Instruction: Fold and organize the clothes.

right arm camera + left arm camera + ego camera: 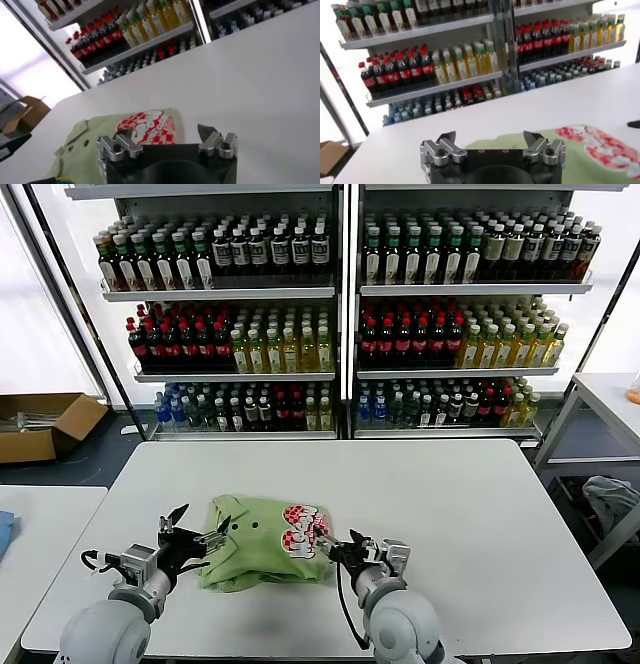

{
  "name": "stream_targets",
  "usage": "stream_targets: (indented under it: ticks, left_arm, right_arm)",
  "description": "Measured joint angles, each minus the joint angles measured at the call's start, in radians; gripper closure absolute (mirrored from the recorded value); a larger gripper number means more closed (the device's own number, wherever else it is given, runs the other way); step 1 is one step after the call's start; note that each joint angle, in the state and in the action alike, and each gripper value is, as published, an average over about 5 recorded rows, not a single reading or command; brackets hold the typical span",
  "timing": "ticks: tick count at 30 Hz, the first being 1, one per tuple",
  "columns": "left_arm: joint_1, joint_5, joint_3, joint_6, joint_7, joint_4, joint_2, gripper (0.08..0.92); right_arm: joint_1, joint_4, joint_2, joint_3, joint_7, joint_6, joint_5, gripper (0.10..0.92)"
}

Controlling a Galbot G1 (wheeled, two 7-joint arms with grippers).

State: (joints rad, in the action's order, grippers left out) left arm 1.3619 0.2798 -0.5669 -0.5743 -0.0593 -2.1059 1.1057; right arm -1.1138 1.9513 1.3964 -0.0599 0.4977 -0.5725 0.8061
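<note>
A light green polo shirt (262,542) lies folded into a compact bundle on the white table (430,504), left of its centre. Its red-and-white checkered logo (305,530) faces up on the right side, and dark buttons show on the collar part at the left. My left gripper (198,527) is open at the bundle's left edge, holding nothing. My right gripper (340,546) is open at the bundle's right edge, holding nothing. The shirt shows in the left wrist view (580,145) and in the right wrist view (125,131). The plain tee is out of view.
Shelves of bottled drinks (340,314) stand behind the table. A cardboard box (45,424) sits on the floor at the far left. A second white table (40,524) adjoins on the left, and another table (610,399) stands at the right.
</note>
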Motion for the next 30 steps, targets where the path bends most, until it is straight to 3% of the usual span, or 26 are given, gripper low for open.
stream_targets:
  ticks: [13, 15, 20, 22, 30]
  left_arm:
    - [0.041, -0.032, 0.014, 0.004, -0.039, 0.007, 0.011, 0.177]
    - [0.046, -0.04, 0.022, 0.006, -0.045, 0.005, 0.014, 0.177]
    - [0.057, -0.068, 0.041, 0.015, -0.061, 0.011, 0.015, 0.177]
    - [0.06, -0.08, 0.044, 0.018, -0.064, 0.017, 0.016, 0.177]
    - [0.055, -0.086, 0.037, 0.022, -0.055, 0.022, 0.021, 0.177]
  right_arm:
    - [0.017, -0.061, 0.034, 0.036, 0.045, -0.005, 0.028, 0.5]
    - [0.015, -0.063, 0.033, 0.037, 0.048, -0.005, 0.029, 0.504]
    - [0.008, -0.067, 0.031, 0.042, 0.048, -0.003, 0.03, 0.398]
    - [0.005, -0.066, 0.031, 0.044, 0.048, -0.003, 0.028, 0.408]
    - [-0.01, -0.054, 0.015, 0.042, 0.06, -0.005, 0.015, 0.628]
